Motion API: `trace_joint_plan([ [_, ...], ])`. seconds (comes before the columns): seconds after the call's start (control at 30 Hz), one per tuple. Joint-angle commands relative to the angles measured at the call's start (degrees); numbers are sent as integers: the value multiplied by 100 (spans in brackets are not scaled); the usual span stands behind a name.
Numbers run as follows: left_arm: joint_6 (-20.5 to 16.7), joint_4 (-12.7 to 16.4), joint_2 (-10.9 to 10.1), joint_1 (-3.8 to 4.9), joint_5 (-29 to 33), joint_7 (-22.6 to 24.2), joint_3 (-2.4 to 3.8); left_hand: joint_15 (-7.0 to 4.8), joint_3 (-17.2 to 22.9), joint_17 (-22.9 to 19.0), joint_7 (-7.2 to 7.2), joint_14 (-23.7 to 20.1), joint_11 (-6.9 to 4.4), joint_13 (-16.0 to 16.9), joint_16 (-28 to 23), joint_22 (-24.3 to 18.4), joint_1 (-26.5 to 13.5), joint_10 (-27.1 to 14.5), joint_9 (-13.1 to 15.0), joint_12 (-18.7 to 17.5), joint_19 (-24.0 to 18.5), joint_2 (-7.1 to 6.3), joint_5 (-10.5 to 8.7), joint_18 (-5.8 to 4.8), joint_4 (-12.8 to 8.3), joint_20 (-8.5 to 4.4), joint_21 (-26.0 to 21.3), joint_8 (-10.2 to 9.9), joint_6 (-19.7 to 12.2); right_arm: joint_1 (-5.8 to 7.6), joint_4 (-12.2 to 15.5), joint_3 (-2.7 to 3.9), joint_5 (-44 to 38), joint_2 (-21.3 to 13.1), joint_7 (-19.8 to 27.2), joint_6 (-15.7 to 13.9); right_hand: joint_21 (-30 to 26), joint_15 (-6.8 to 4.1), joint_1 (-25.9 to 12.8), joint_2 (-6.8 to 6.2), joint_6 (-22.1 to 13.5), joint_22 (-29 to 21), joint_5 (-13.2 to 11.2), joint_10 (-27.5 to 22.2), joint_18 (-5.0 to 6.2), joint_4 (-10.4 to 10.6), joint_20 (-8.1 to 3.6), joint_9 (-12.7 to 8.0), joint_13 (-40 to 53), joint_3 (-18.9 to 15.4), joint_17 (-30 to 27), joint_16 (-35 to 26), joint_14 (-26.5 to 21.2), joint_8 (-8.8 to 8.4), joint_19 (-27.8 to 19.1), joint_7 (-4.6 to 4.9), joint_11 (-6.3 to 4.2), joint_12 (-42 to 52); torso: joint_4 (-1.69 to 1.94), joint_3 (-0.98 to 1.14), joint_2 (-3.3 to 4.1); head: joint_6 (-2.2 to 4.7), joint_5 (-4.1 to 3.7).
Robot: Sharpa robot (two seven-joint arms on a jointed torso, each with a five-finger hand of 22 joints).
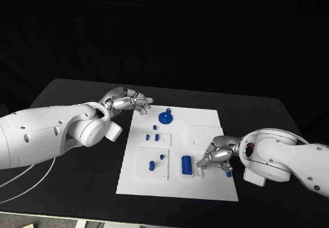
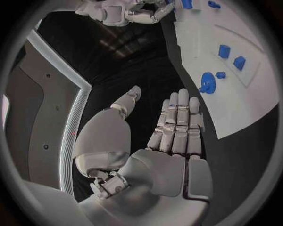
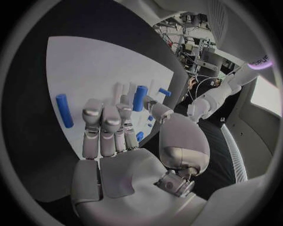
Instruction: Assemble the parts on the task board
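The left hand (image 1: pixel 127 101) hovers over the black counter (image 1: pixel 73 92) just off the far left corner of the white board (image 1: pixel 205 187); in the left wrist view its fingers (image 2: pixel 177 122) lie straight and side by side with the thumb apart, and nothing is in it. Just beyond its fingertips, on the board, stands a blue round knob (image 1: pixel 165 117), with a tiny blue peg (image 1: pixel 154 127) and two small blue blocks (image 1: pixel 152 137) a little nearer the robot. Further along, between the two hands, a raised white tray (image 1: pixel 141 168) on the board holds two small blue bits (image 1: pixel 153 166), and beside it lies a blue cylinder (image 1: pixel 186 165). The right hand (image 1: pixel 218 157) is well above the board's right edge, just beside that cylinder; its fingers (image 3: pixel 103 127) are half curled, and I cannot tell whether they pinch anything, though a small blue piece (image 1: pixel 228 174) shows just by them. The pieces look like hard, light plastic, smooth enough to slip or roll, so I would take the cylinder across its middle with thumb and fingertips, and the knob by its rim; the pegs look fiddly and easily knocked.
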Motion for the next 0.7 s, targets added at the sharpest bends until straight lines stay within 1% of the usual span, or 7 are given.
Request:
trace_joint_plan([
  [0.03,36,-9,16,0,12,31,3,10,-11,6,-9,27,-10,1,-38,9,-1,8,-5,-31,9,72,21,77,-13,44,-34,39,-30,90,-80,37,-11,-107,198,-189,-14,1,10,-66,-74,47,-11,44,337,-18,-8,8,16,-33,6,-19,35,-40,31,17,-3,33,-2,3,-6,36,-18],
  [0.17,53,-25,40,-1,12,41,3,10,-13,9,-10,28,-11,2,-41,10,-1,9,-5,-31,9,68,20,77,-14,44,-35,41,-29,204,-235,123,-174,-203,70,-65,-17,27,90,-100,-188,37,-10,77,337,-51,-28,20,79,-71,14,-10,45,-81,54,49,28,129,-14,6,-5,82,-57],
  [0.27,46,-24,34,-2,12,50,3,10,-14,11,-10,29,-11,2,-42,11,-3,10,-5,-31,9,69,20,77,-14,44,-36,41,-28,313,-347,127,-346,-231,-20,7,-26,20,153,-99,-111,30,-8,48,337,-62,-40,108,114,-110,21,-8,45,4,62,34,17,166,-3,10,-3,104,-101],
  [0.37,42,-41,24,-2,13,44,3,10,-13,14,-10,31,-12,2,-44,12,-3,10,-6,-30,10,74,20,77,-13,44,-37,42,-28,337,-493,127,-352,-269,-154,50,-36,2,194,-98,-71,25,-9,30,337,-60,-44,208,131,-145,24,-10,44,77,64,10,-5,183,-9,13,-2,130,-133],
  [0.43,66,-42,26,-2,14,45,3,10,-14,16,-10,31,-12,2,-45,13,-5,11,-6,-30,11,74,20,77,-13,44,-37,43,-28,342,-581,127,-368,-319,-357,272,-40,-3,199,-79,-75,24,-10,20,337,-45,-41,261,130,-170,23,-16,42,104,62,3,-11,182,-19,11,1,137,-153],
  [0.53,102,-34,34,-1,14,41,3,11,-20,27,-15,32,-12,3,-55,17,-15,11,-4,-31,10,73,20,76,-9,45,-43,55,-11,354,-641,126,-498,-403,-469,505,-44,36,100,16,-293,31,-8,-18,337,-36,-29,259,126,-341,23,-29,31,-3,39,54,35,167,-13,4,5,137,-236],
  [0.7,121,-34,47,-2,14,35,3,13,-27,34,-18,26,-11,2,-68,21,-21,7,-4,-34,4,59,18,74,-10,46,-50,60,-6,360,-564,125,-740,-488,-599,894,-53,36,121,120,-168,43,-8,-35,337,-92,-15,294,116,-424,20,-46,19,54,-5,36,22,154,-2,-1,-2,182,-414],
])
